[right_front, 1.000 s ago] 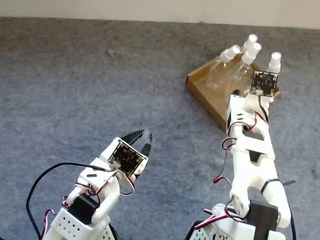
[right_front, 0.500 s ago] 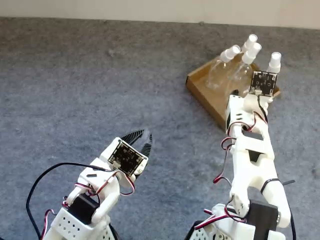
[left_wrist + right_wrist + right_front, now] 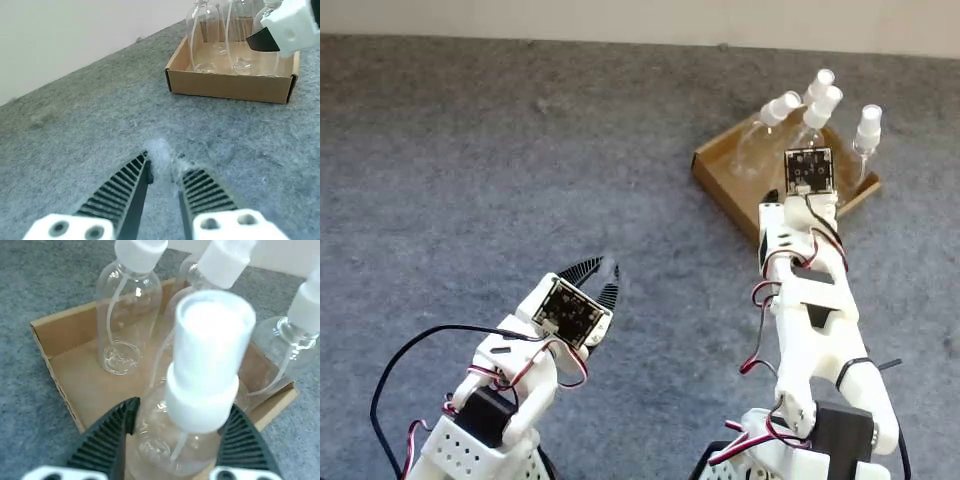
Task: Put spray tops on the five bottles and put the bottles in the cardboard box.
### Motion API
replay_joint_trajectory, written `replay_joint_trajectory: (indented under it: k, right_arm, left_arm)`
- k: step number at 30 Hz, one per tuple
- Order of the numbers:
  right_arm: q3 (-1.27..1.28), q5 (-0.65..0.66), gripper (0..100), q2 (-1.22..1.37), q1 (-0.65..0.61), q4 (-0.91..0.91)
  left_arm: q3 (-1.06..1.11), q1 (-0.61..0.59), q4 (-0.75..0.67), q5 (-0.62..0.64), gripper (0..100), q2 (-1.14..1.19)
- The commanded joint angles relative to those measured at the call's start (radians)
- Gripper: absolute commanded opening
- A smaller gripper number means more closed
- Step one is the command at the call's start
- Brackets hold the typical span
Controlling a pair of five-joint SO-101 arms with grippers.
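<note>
The cardboard box [image 3: 725, 175] sits at the far right of the grey mat, and several clear bottles with white spray tops stand upright in it. My right gripper [image 3: 182, 410] is over the box's near side, closed on a bottle. This capped bottle [image 3: 207, 355] stands between its black fingers. Another capped bottle [image 3: 868, 125] stands free at the box's right corner. My left gripper [image 3: 598, 280] hovers low over bare mat at the near left, far from the box. Its fingers [image 3: 125, 192] are a little apart with no bottle between them.
The grey felt mat [image 3: 470, 180] covers the whole table. A pale wall runs along its far edge. A piece of clear material is at my left fingertips. Cables hang from both arms near the front edge.
My right arm has swung left inside the box, away from the right-corner bottle, which now stands uncovered. My left gripper's fingers have stayed as they were.
</note>
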Motion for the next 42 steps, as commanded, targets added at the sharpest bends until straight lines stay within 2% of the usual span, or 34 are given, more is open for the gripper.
replay_joint_trajectory:
  k: [1, 6, 11, 23, 29, 42]
  right_arm:
    - [-0.002, 0.012, 15.3, -0.005, -0.005, -0.018]
    - [-0.001, 0.012, 15.7, -0.005, -0.005, -0.013]
    - [0.053, 0.011, 21.5, -0.005, -0.004, -0.019]
    - [0.059, 0.015, 22.4, -0.016, -0.004, -0.019]
    - [0.058, 0.017, 32.7, -0.016, -0.004, -0.018]
    - [0.051, 0.017, 32.9, -0.018, -0.004, -0.012]
  left_arm:
    - [0.019, -0.01, 0.005, -0.011, 0, -0.002]
    - [0.019, -0.01, 0.005, -0.011, 0, -0.002]
    - [0.019, -0.01, 0.005, -0.011, 0, -0.002]
    - [0.019, -0.01, 0.005, -0.011, 0, -0.002]
    - [0.021, -0.01, 0.005, -0.011, 0, -0.002]
    - [0.021, -0.01, 0.005, -0.011, 0, -0.002]
